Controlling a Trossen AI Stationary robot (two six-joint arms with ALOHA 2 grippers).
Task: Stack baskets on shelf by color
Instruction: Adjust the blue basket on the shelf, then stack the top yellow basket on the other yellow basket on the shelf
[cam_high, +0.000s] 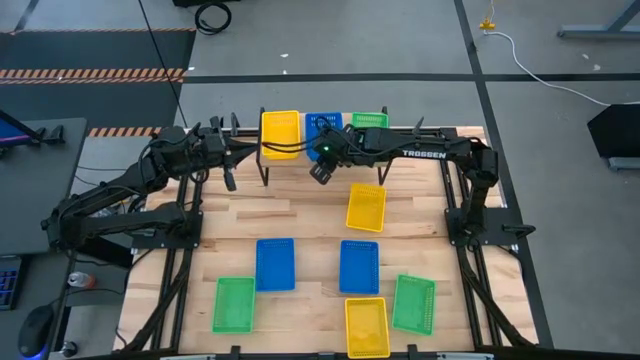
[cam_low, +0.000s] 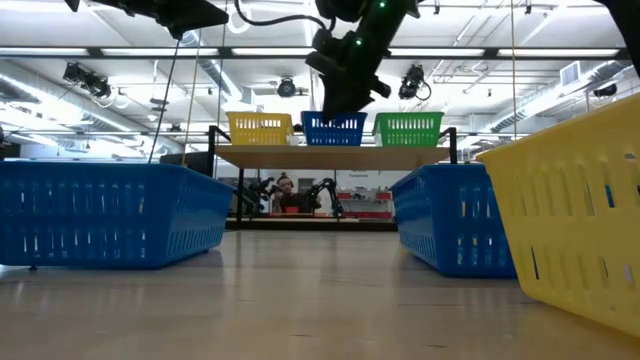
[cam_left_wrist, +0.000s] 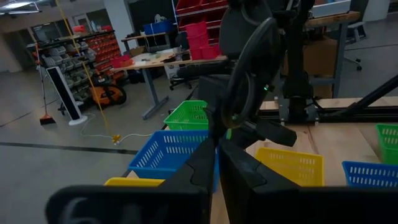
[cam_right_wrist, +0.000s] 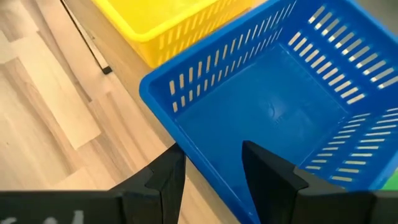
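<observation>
Your right gripper (cam_right_wrist: 208, 165) sits at the near rim of the blue basket on the shelf (cam_high: 323, 125), one finger outside the wall and one inside, with a gap on both sides of the plastic, so it is spread and grasping nothing. That basket stands in the middle of the shelf (cam_low: 330, 156), between the yellow basket on the shelf (cam_high: 281, 132) on its left and the green basket on the shelf (cam_high: 369, 121) on its right.

If you are letting go, draw the fingers straight up and toward the near side so the inner finger clears the wall without dragging the basket off the plank. If you mean to shift it, close on the rim squarely first. Keep the basket from riding into either neighbour.

Your left gripper (cam_left_wrist: 214, 168) is clenched and empty, hanging off the left end of the shelf. Leave it parked.

Six baskets lie on the slatted table (cam_high: 310, 220): the yellow basket nearest the shelf (cam_high: 366, 206), two blue ones (cam_high: 275, 264) (cam_high: 359, 266) mid-table, green ones at left (cam_high: 234, 304) and right (cam_high: 414, 303), and another yellow one (cam_high: 367, 326) at the near edge.

From above, your right arm covers part of the blue and green baskets, so you cannot judge their seating on the plank. The level view shows only their near faces. Whether any shelf basket already holds a second one nested inside is hard to tell.
</observation>
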